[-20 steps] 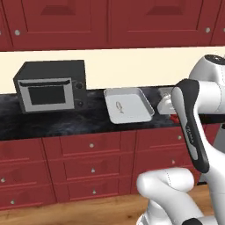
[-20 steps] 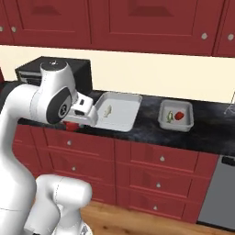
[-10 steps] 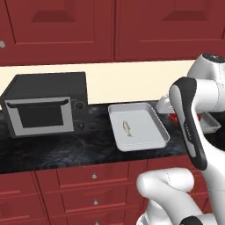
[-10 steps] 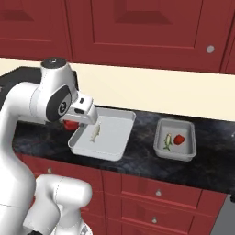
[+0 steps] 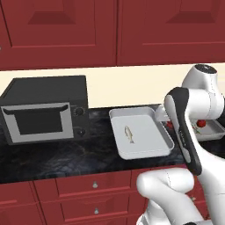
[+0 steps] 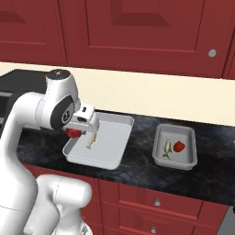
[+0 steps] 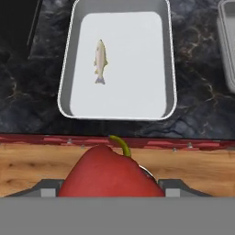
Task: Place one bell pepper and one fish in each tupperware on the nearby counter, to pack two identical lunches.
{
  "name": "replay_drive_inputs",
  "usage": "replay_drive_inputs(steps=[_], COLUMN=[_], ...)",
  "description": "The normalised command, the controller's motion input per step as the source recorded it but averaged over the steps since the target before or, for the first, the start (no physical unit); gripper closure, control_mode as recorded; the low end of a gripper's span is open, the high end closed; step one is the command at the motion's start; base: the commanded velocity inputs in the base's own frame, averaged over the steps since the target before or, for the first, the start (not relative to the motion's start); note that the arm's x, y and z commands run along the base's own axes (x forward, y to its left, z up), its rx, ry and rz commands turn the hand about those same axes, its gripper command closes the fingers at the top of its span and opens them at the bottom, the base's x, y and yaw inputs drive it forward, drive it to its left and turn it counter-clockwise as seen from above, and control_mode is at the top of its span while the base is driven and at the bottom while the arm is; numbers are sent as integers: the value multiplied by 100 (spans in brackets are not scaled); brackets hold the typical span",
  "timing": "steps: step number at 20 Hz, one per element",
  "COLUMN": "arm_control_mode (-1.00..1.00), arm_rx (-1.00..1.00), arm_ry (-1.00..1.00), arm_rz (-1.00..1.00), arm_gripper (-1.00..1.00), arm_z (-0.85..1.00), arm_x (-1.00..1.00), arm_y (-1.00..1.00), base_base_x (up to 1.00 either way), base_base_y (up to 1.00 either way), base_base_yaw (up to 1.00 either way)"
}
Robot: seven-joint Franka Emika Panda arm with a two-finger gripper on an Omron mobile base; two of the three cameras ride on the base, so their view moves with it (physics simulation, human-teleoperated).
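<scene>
The claw (image 7: 110,195) is gripping a red bell pepper (image 7: 110,174), which is bulging at the bottom centre of the hand view, green stem curling upward. It looks like the second lunch is being finished: the pepper is being carried toward the near tupperware (image 7: 66,73), and the next move, I'd judge, calls for bringing it over the tray's open floor before letting go. That tray is sitting just above the pepper in the frame on the worktop (image 7: 27,92), with one fish (image 7: 100,59) lying toward its upper left. In the right base view's right half, the other tupperware (image 6: 161,158) is already holding fish and pepper.
</scene>
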Motion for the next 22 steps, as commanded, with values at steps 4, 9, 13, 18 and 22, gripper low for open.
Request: replay_drive_inputs(steps=[4,9,13,18,22], arm_control_mode=[-100,-100,-100,-100,-100], arm_rx=[0,0,0,0,1], arm_ry=[-5,0,0,3,6], arm_rz=[0,0,0,0,0], arm_gripper=[100,100,100,100,100], arm_z=[-100,-93,-71,-47,-28], arm_x=[50,93,98,95,99], arm_y=[0,0,-6,-21,-11], base_base_x=[0,0,0,0,0], base_base_y=[0,0,0,0,0], base_base_yaw=[0,0,0,0,0])
